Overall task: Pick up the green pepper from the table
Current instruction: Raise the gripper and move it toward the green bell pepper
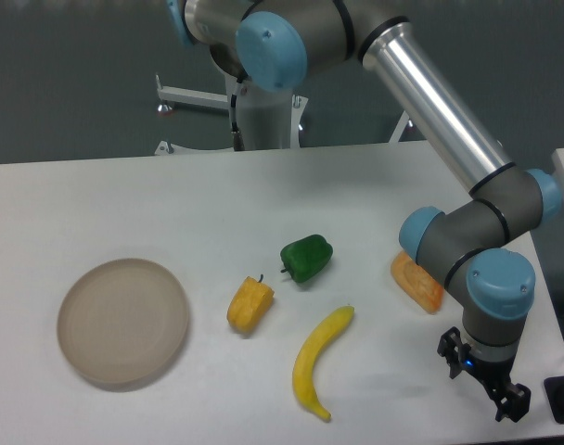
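The green pepper (306, 258) sits on the white table (263, 185), near the middle, with a yellow pepper (249, 303) just beside it on one side and a banana (317, 360) lying below it. The gripper (483, 382) hangs far off by the table's corner, its jaws spread apart and holding nothing, so I think the job has barely begun. Next it should travel over past the orange thing (417, 282), stop above the green pepper, go down and squeeze it.
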